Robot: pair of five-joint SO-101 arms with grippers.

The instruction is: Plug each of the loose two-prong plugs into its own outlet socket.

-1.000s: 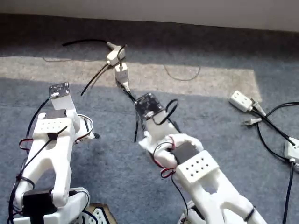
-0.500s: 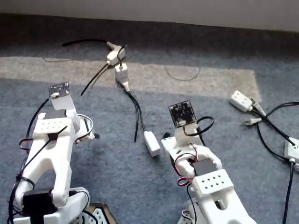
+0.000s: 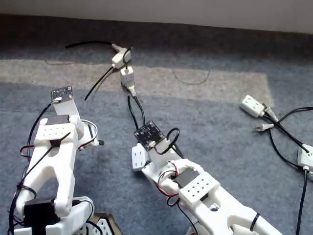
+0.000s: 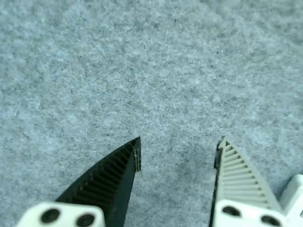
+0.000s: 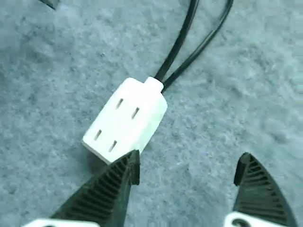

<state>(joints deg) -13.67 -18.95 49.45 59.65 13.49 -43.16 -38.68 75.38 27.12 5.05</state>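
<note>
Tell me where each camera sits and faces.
High view: fixed above, looking down over the grey carpeted floor; the white left arm and right arm show.
Left wrist view: on the left arm's wrist, facing down at bare grey surface; its jaws, one black, one pale, stand open.
Right wrist view: on the right arm's wrist, facing down at a white four-slot outlet block and black cord; its black jaws stand open.
Shared: high and right wrist views both show that outlet block.

You're working over a grey-blue carpet (image 3: 230,156). A pale band of light (image 3: 220,85) crosses it toward the far side. Beyond that you see a shadowed strip (image 3: 220,41), then a light wall (image 3: 195,9).
</note>
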